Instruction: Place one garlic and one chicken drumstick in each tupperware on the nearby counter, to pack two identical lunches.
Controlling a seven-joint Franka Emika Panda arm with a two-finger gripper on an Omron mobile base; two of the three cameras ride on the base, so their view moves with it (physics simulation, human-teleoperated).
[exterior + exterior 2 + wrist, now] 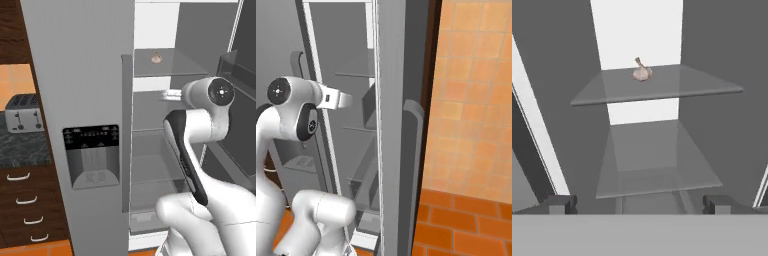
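Grey glass shelves run across the inside of an open fridge, and a single garlic bulb (642, 73) sits on the upper shelf (677, 87), toward its back, pale against the white rear wall. From the left base view the same garlic (156, 58) rests on the top shelf, above and a little left of the arm's white wrist. The gripper (639, 204) points into the fridge compartment with its two dark fingertips (559, 204) spread wide apart at the bottom corners of the hand view, holding nothing; the garlic lies well ahead of them and higher up. A lower glass shelf (657, 165) lies bare between the fingertips and the garlic's shelf. To the left of the fridge door (85, 100), with its dispenser panel (91, 155), a silver toaster (22, 112) stands on the speckled stone counter (22, 150) over dark wood drawers.
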